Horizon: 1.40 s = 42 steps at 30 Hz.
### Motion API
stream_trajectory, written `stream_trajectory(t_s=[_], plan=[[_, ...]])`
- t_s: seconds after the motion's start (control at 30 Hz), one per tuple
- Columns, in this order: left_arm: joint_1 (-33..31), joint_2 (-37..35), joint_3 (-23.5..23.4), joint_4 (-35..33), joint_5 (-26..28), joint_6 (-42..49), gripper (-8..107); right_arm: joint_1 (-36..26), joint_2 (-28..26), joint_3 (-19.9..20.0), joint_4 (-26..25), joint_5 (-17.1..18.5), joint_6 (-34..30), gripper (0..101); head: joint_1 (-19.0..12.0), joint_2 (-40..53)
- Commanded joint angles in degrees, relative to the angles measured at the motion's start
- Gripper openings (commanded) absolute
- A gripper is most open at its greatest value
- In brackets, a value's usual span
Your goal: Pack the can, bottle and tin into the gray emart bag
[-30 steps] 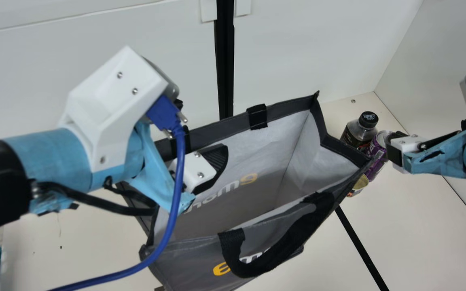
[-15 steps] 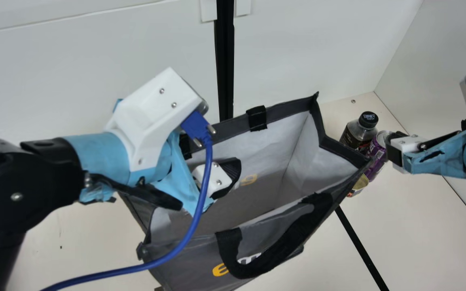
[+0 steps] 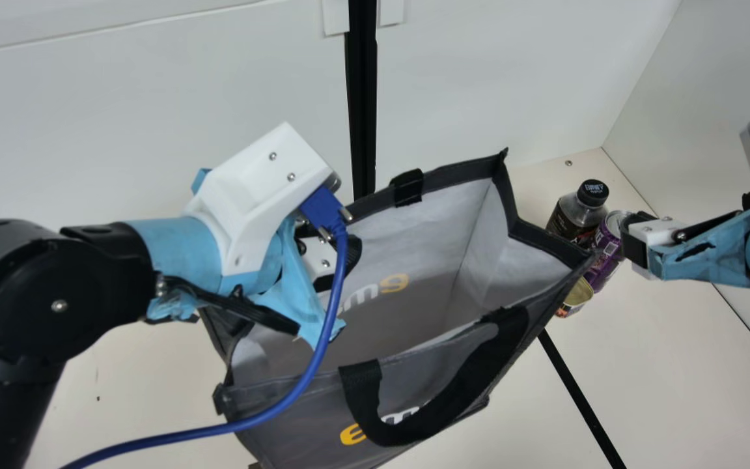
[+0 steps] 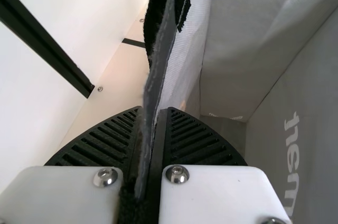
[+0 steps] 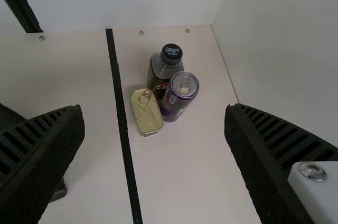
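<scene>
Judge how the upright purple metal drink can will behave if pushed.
The purple metal drink can looks smooth and shiny, so it may be slippery. Narrow and upright, it could tip; once down, its round body would probably roll.

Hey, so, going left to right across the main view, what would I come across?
Round black joint of the left arm, gray fabric bag with black handles, dark-labeled clear bottle with black cap, purple metal can, right gripper's jaws.

Open bag (image 3: 316,423); bottle (image 5: 158,68), can (image 5: 177,97), tin (image 5: 148,115) outside
</scene>
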Motion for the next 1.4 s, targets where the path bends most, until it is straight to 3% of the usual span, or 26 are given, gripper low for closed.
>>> stream_trajectory(t_s=[0.0,0.47,0.97,1.17,1.37], plan=[[0.1,-0.3,0.0,0.2,0.0,-0.3,10,0.0,0.0,0.0,0.0,0.0,0.0,91,-1.3,0.0],[1.3,-3.5,-1.1,5.5,0.0,-5.4,10,0.0,0.0,0.0,0.0,0.0,0.0,91,-1.3,0.0],[3.5,-9.4,-1.4,17.5,0.0,-14.3,10,0.0,0.0,0.0,0.0,0.0,0.0,91,-1.3,0.0],[4.1,-12.4,1.5,24.3,-0.8,-18.4,10,0.0,0.0,0.0,0.0,0.0,0.0,91,-1.3,0.0],[4.8,-16.5,7.9,31.2,-3.1,-22.5,10,0.0,0.0,0.0,0.0,0.0,0.0,91,-1.3,0.0]])
